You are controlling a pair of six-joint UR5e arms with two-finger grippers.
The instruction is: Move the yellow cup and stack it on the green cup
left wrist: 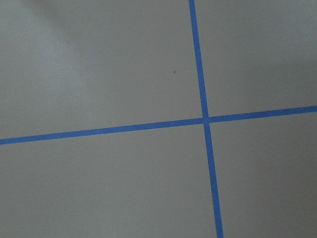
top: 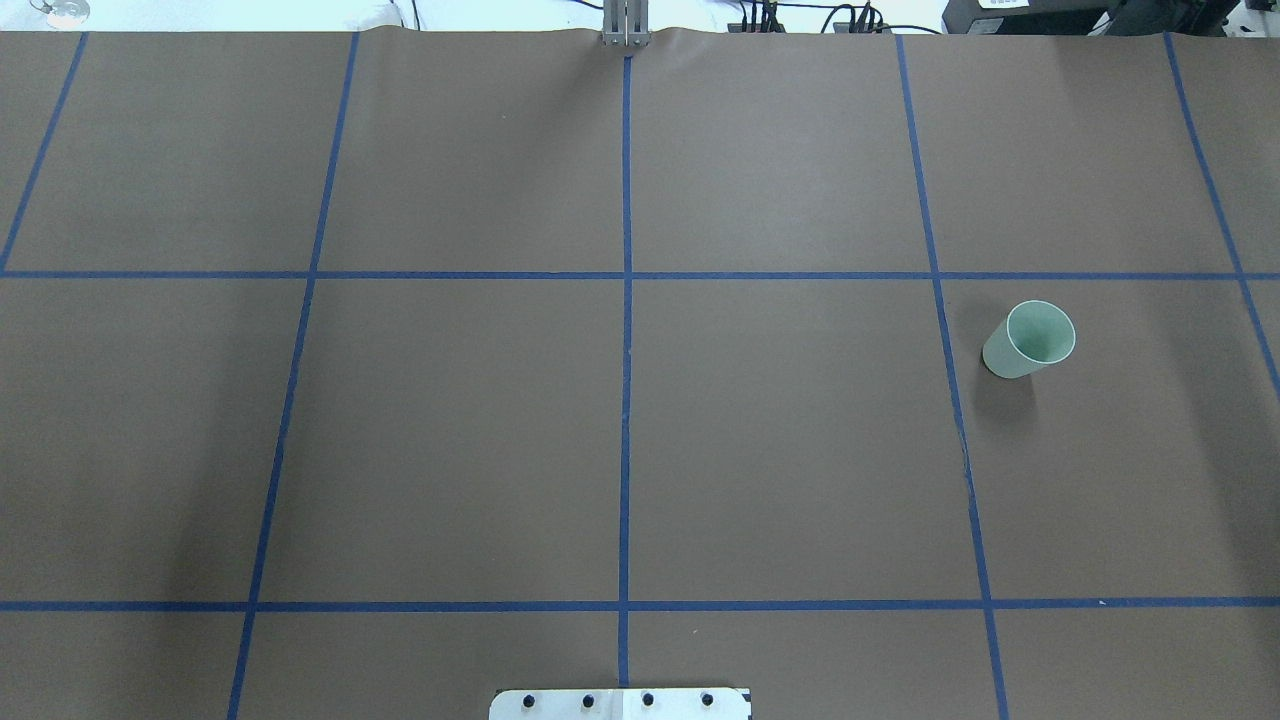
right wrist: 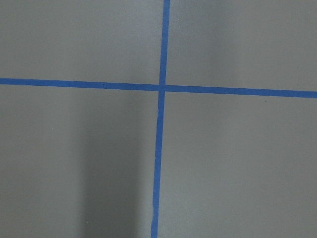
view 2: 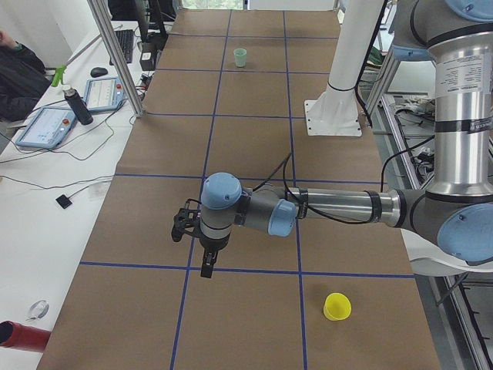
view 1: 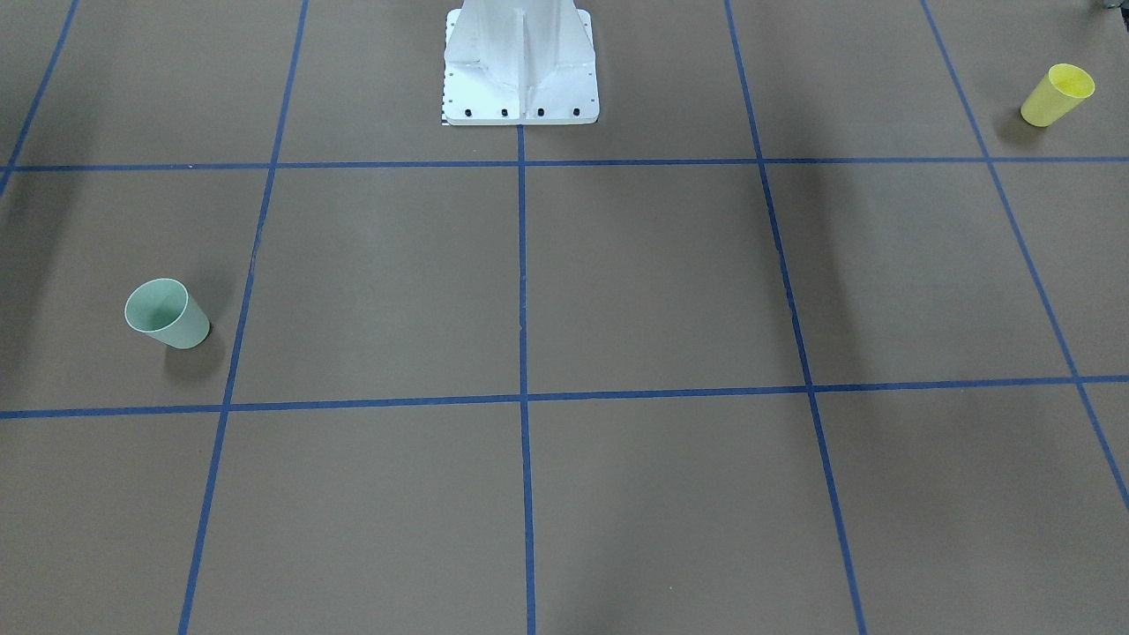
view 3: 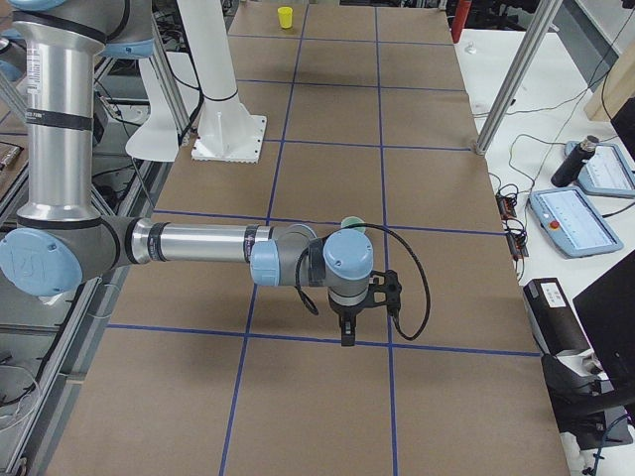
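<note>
Left end, nearest: small bright yellow tapered plastic cup (view 2: 337, 306), upright, mouth up, on the brown paper-covered counter (view 1: 661, 282) gridded with blue tape; it sits at the robot's far left, close to the robot's edge, outside the overhead frame; probably only the left arm reaches it

Just beyond: left tool (view 2: 206, 270) hangs pointing down over a tape crossing, clear of the counter, near the yellow cup but not above it, carrying nothing; fingers spread or pressed together, cannot tell from a side view; reads as a neutral ready pose

Mid-counter: white arm pedestal (view 2: 333, 116)

Far end: small pale mint-green tapered plastic cup (view 2: 240, 57), upright, mouth open to receive; right tool (view 3: 347, 337) hangs likewise near the green cup, empty, finger state cannot tell

Cups well apart, one per arm's side; a hand-over looks necessary; nothing begun, grasping the yellow cup comes first
</note>
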